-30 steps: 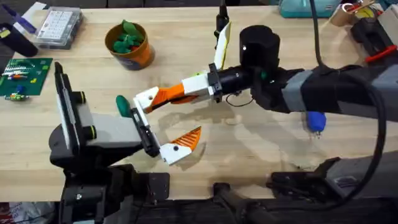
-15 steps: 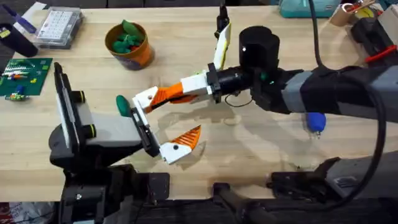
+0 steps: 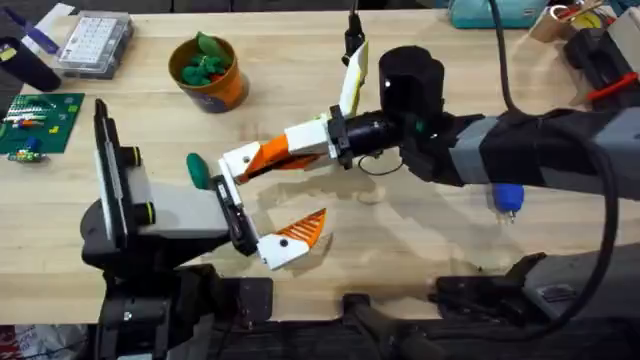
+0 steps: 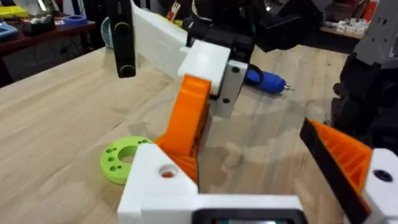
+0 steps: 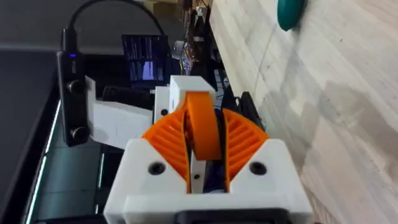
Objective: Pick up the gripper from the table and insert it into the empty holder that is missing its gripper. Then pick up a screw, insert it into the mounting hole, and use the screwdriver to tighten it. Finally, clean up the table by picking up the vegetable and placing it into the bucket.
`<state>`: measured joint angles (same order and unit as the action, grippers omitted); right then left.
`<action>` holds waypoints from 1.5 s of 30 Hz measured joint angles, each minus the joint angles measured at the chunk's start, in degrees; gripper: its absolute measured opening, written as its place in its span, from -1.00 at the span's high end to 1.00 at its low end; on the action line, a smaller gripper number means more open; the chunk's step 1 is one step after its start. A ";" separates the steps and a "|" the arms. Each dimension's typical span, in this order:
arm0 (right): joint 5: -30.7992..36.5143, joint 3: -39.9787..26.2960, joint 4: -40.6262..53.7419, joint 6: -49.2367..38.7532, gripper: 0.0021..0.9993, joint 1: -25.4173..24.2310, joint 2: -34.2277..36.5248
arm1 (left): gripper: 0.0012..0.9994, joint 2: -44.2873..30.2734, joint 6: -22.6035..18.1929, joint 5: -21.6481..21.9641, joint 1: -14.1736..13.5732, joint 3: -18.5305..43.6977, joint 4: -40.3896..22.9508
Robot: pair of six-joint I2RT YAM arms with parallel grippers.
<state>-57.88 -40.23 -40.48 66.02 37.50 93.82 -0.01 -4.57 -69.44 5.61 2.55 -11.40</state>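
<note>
My right gripper (image 3: 268,154) is opening around the solid orange gripper (image 4: 186,118), ribbed pads (image 5: 239,140) on both sides of it (image 5: 202,124). The piece's lower end sits in the holder (image 4: 163,177), the fingerless white bracket of my left gripper (image 3: 264,200). Orange shows through the mounting hole (image 4: 165,172). My left gripper stands open, its ribbed finger (image 3: 303,229) well apart from the holder (image 3: 238,160). The dark green vegetable (image 3: 197,170) lies on the table (image 3: 300,80) just left of the holder. The orange bucket (image 3: 212,75) stands at the back left. The blue screwdriver (image 3: 508,195) lies at the right, partly under my right arm.
A lime-green disc with holes (image 4: 121,159) lies on the table beside the holder. Green toy vegetables fill the bucket. A clear parts box (image 3: 95,42) and a green circuit board (image 3: 38,122) sit at the far left. Bare wood lies between the bucket and my right arm.
My right arm has shifted slightly left and toward the front, while the orange gripper stays in the holder. My left gripper has barely moved.
</note>
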 joint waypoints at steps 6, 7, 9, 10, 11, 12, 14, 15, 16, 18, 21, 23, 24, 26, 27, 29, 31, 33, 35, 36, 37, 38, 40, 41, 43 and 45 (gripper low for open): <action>0.04 0.11 0.27 -0.01 0.31 -0.02 0.02 | -0.98 0.00 -0.46 -0.29 0.00 0.00 -0.02; 0.04 0.18 0.36 -0.01 0.26 -0.04 0.02 | -0.98 0.00 -0.59 -0.40 0.00 0.00 -0.02; 0.00 0.33 0.48 0.00 0.17 -0.12 0.01 | -0.98 0.00 -0.73 -0.64 -0.02 0.00 -0.04; 0.03 0.35 0.57 -0.08 0.06 -0.19 0.02 | -0.98 0.00 -0.90 -0.97 -0.05 0.00 -0.07; 0.01 0.40 0.70 -0.08 -0.06 -0.28 0.02 | -0.98 0.00 -1.05 -1.13 -0.13 0.00 -0.10; -0.02 0.51 0.85 -0.26 -0.23 -0.41 0.02 | -0.98 0.00 -1.18 -1.25 -0.20 0.00 -0.11; -0.02 0.70 1.08 -0.36 -0.51 -0.74 0.06 | -0.98 0.00 -1.34 -1.67 -0.22 0.00 -0.15; -0.04 0.72 1.09 -0.43 -0.62 -0.92 0.07 | -0.98 0.00 -1.45 -2.10 -0.33 0.00 -0.18; -0.08 0.72 1.07 -0.40 -0.76 -1.14 0.07 | -0.98 0.00 -1.51 -2.51 -0.50 0.00 -0.22; -0.31 0.74 0.94 -0.68 -0.97 -1.64 0.07 | -0.98 0.00 -1.54 -3.03 -0.74 0.00 -0.32; -0.60 0.74 0.98 -0.68 -0.99 -2.54 0.05 | -0.98 0.00 -1.59 -3.37 -0.76 0.00 -0.37; -1.04 0.74 0.97 -0.69 -0.99 -3.22 0.07 | -0.98 0.00 -1.68 -3.45 -0.76 0.00 -0.37; -1.34 0.74 0.99 -0.69 -0.99 -3.59 0.07 | -0.98 0.00 -1.70 -3.47 -0.76 0.00 -0.37; -2.11 0.74 0.99 -0.81 -0.99 -4.31 0.04 | -0.98 0.00 -1.71 -3.49 -0.76 0.00 -0.37; -2.51 0.74 0.98 -0.92 -0.99 -4.58 0.06 | -0.98 0.00 -1.71 -3.55 -0.76 0.00 -0.37; -3.51 0.74 0.97 -1.27 -0.99 -5.07 0.05 | -0.98 0.00 -1.71 -3.67 -0.76 0.00 -0.39; -4.78 0.74 0.99 -1.95 -0.99 -5.20 0.07 | -0.98 0.00 -1.71 -3.70 -0.76 0.00 -0.39; -6.20 0.74 0.99 -2.76 -0.99 -5.20 0.05 | -0.98 0.00 -1.71 -3.75 -0.76 0.00 -0.39; -7.27 0.74 1.00 -3.38 -0.99 -5.20 0.04 | -0.98 0.00 -1.71 -3.87 -0.76 0.00 -0.39; -7.65 0.74 0.99 -3.53 -0.99 -5.20 0.04 | -0.98 0.00 -1.71 -3.89 -0.76 0.00 -0.41; -7.93 0.76 0.99 -3.76 -0.98 -5.20 0.06 | -0.98 0.00 -1.71 -3.90 -0.76 0.00 -0.40; -8.14 0.75 0.99 -4.03 -0.93 -5.20 0.05 | -0.98 0.00 -1.71 -3.91 -0.76 0.00 -0.41; -8.41 0.76 1.03 -4.43 -0.77 -5.18 0.07 | -0.98 0.00 -1.71 -3.93 -0.76 0.00 -0.40; -8.55 0.76 1.00 -4.77 -0.63 -5.12 0.05 | -0.98 0.00 -1.71 -3.95 -0.76 0.00 -0.41; -8.69 0.76 0.98 -5.06 -0.26 -4.98 0.06 | -0.98 0.00 -1.71 -4.04 -0.76 0.00 -0.42; -8.88 0.76 0.99 -5.37 0.12 -4.68 0.07 | -0.98 0.00 -1.71 -4.07 -0.76 0.00 -0.42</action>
<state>-66.76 -39.46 -39.48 60.65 32.82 93.89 -0.01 -6.28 -73.52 4.84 2.55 -11.81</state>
